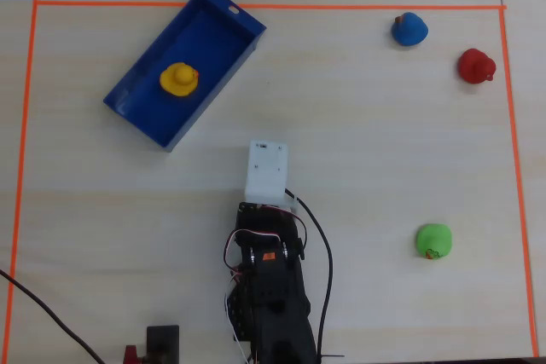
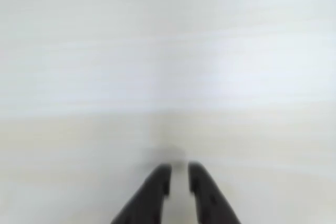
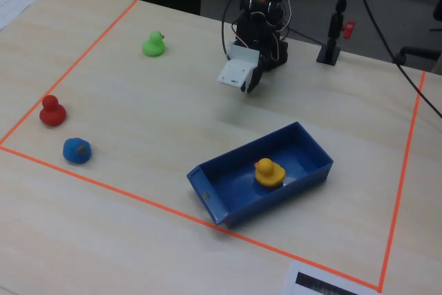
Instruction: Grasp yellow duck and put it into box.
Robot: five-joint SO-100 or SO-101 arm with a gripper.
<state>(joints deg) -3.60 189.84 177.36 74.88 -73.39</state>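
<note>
Jaws nearly closed in the wrist view, only a thin gap between the black fingertips point(image 2: 164, 179), holding nothing, hovering over bare pale counter point(image 2: 168, 66). In the overhead view, up and to the left of the jaws: blue box point(image 1: 142, 112) with yellow duck point(image 1: 179, 78) sitting inside. Well to the right: green duck point(image 1: 433, 240) level with the arm; blue duck point(image 1: 409, 29) and red duck point(image 1: 475, 66) farther up. Orange tape border point(image 1: 273, 7) around the workspace.
</note>
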